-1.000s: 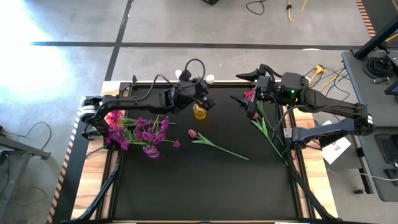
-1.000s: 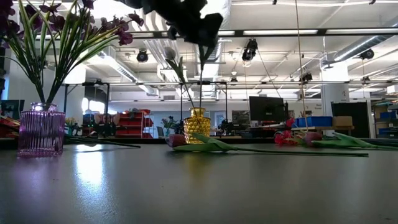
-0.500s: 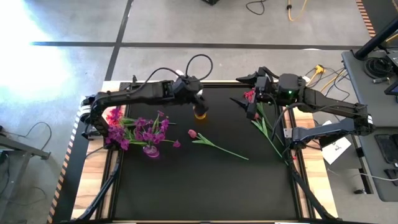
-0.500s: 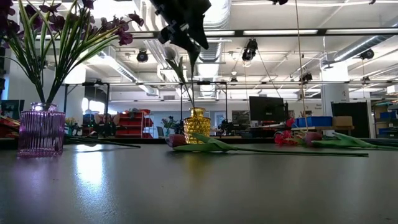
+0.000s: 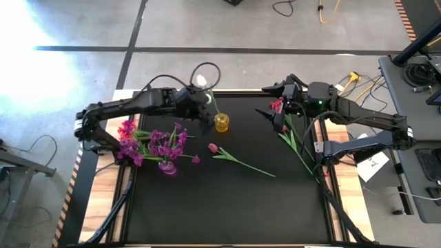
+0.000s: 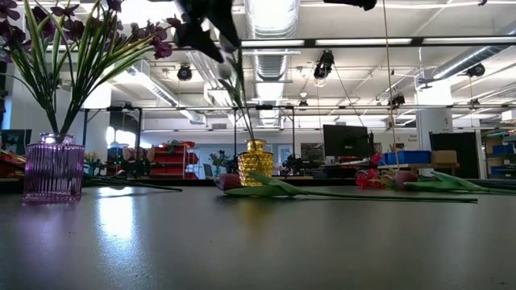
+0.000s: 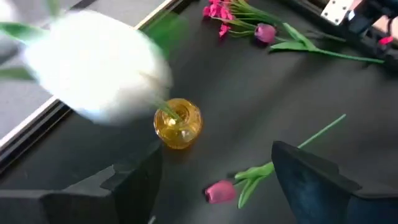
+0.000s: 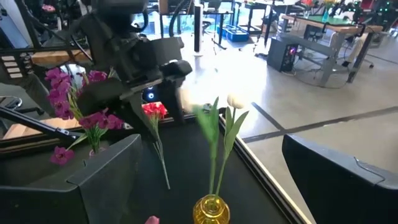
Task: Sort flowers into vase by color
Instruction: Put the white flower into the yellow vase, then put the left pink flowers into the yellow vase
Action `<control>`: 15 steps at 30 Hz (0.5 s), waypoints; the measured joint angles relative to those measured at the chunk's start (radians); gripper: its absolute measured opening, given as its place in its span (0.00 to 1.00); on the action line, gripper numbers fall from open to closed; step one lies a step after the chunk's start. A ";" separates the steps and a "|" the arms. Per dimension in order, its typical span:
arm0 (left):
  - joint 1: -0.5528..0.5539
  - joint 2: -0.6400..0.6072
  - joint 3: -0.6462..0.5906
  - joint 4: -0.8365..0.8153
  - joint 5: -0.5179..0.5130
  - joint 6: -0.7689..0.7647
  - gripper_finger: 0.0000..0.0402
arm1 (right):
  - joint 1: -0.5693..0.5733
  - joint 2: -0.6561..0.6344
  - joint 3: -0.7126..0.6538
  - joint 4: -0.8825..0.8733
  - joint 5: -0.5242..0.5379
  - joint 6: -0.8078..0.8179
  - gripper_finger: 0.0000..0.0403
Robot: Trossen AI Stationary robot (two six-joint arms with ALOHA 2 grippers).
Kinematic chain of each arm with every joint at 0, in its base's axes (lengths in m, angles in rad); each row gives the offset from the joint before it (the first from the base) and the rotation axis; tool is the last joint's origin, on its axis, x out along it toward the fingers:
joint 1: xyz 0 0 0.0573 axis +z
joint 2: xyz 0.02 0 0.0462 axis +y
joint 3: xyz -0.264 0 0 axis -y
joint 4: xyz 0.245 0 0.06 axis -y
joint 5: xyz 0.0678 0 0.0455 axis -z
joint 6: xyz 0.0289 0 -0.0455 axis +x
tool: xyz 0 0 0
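Observation:
A yellow vase [image 5: 221,123] stands at the table's far middle with white tulips [image 8: 235,101] in it, their stems in its neck [image 7: 169,113]. One tulip head [image 7: 93,62] shows blurred in the left wrist view. My left gripper [image 5: 204,117] is open and empty just left of the vase, above the table [image 7: 216,149]. My right gripper [image 5: 267,100] is open and empty at the far right, over a red-pink bunch [image 5: 282,128] lying on the table. A pink bud [image 5: 213,147] lies on its side in the middle. Purple flowers stand in a purple vase [image 5: 167,166].
Red-pink flowers [image 5: 126,129] lie at the left beside the purple bunch. The pink bud's stem [image 5: 251,167] runs across the table's middle. The near half of the black table [image 5: 227,213] holds nothing. Cables and a side table stand beyond the right edge.
My left gripper has passed over the yellow vase with a white tulip, let it go and drawn back toward the table's left edge. The tulip now stands in the vase, and its head shows blurred.

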 joint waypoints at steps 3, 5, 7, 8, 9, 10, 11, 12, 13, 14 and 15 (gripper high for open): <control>-0.002 -0.080 -0.061 0.017 -0.001 -0.031 0.71 | 0.000 0.000 0.000 0.001 0.000 0.003 0.95; -0.002 -0.134 -0.109 0.040 -0.005 -0.072 0.71 | 0.000 0.000 0.000 0.001 0.000 0.023 0.95; -0.001 -0.178 -0.163 0.065 -0.014 -0.110 0.71 | 0.000 0.000 0.000 0.002 0.000 0.032 0.95; 0.000 -0.197 -0.188 0.098 -0.015 -0.115 0.71 | 0.000 0.000 0.000 0.002 0.000 0.032 0.95; 0.000 -0.212 -0.208 0.136 -0.013 -0.115 0.71 | 0.000 0.001 0.000 0.002 0.000 0.029 0.95; 0.002 -0.223 -0.223 0.174 0.005 -0.115 0.71 | -0.001 0.001 0.000 0.003 0.001 0.026 0.95; 0.002 -0.231 -0.237 0.205 0.037 -0.114 0.71 | -0.002 0.002 0.000 0.004 0.002 0.024 0.95; 0.002 -0.236 -0.246 0.218 0.067 -0.113 0.71 | -0.002 0.004 0.000 0.007 0.003 0.024 0.95; 0.002 -0.238 -0.251 0.224 0.085 -0.110 0.71 | -0.002 0.004 0.000 0.007 0.004 0.024 0.95; 0.001 -0.240 -0.253 0.233 0.100 -0.097 0.71 | -0.002 0.005 0.000 0.006 0.007 0.023 0.95; 0.000 -0.242 -0.253 0.245 0.121 -0.078 0.71 | -0.002 0.005 0.000 0.006 0.010 0.023 0.95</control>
